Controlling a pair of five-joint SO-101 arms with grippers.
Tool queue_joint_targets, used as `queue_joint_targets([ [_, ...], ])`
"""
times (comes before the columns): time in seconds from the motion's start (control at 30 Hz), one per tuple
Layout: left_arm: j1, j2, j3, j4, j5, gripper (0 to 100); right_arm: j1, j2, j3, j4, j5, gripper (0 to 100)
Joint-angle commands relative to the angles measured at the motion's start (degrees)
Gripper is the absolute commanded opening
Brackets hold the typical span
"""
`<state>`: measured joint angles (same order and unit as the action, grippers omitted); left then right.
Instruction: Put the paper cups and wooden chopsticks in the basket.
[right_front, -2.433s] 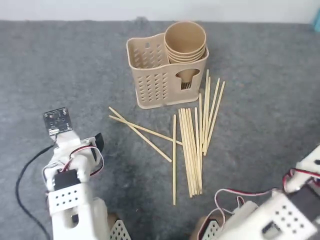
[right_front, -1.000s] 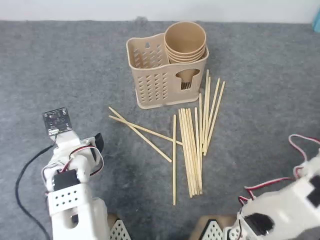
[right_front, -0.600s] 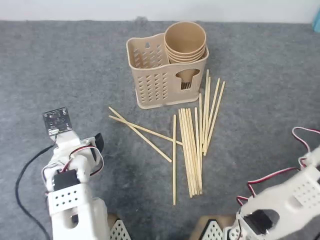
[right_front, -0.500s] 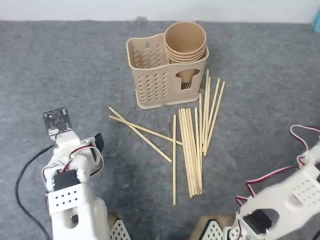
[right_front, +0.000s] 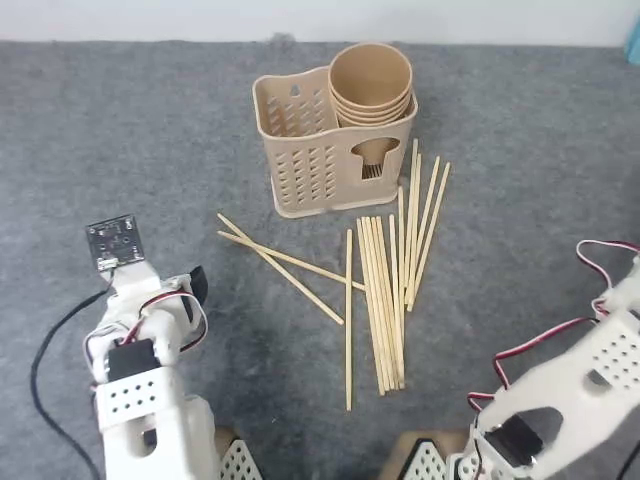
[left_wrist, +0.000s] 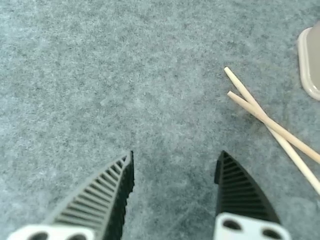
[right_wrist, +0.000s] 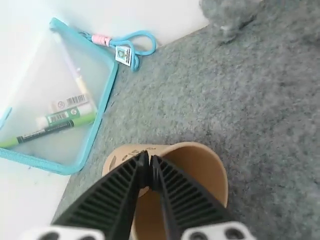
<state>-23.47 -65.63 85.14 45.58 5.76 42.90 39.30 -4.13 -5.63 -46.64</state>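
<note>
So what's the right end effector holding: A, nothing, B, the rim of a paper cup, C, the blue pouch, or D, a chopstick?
B: the right wrist view shows the right end effector pinched shut on the rim of a paper cup.

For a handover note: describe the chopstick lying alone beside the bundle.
Find the basket on the grey mat; a bundle of chopsticks lies before it. The single chopstick lies parallel on the bundle's left across a gap, reaching farthest from the basket.
</note>
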Motion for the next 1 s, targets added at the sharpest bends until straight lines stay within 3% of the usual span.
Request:
queue_joint_targets([
  [0.0, 0.1, -1.1, -0.1, -1.2, -0.6, 25, 1.3, -1.2, -2.7, 0.8, -0.3, 0.6],
  [0.17, 0.2, -1.1, -0.1, -1.2, -0.6, 25, 3.0, -7.6, -4.4, 19.0, 0.6, 0.6],
  [0.33, 0.2, -1.1, -0.1, -1.2, -0.6, 25, 2.9, -15.8, -8.4, 40.9, 9.1, 0.6],
  [0.6, 0.2, -1.1, -0.1, -1.2, -0.6, 25, 2.6, -23.4, -20.1, 69.3, 16.3, 0.6],
  [0.83, 0.1, -1.1, -0.1, -1.1, -0.6, 25, 2.7, -24.5, -34.3, 87.6, 20.5, 0.6],
  [0.97, 0.1, -1.1, -0.1, -1.0, -0.6, 25, 2.7, -23.8, -37.7, 88.2, 20.3, 0.6],
])
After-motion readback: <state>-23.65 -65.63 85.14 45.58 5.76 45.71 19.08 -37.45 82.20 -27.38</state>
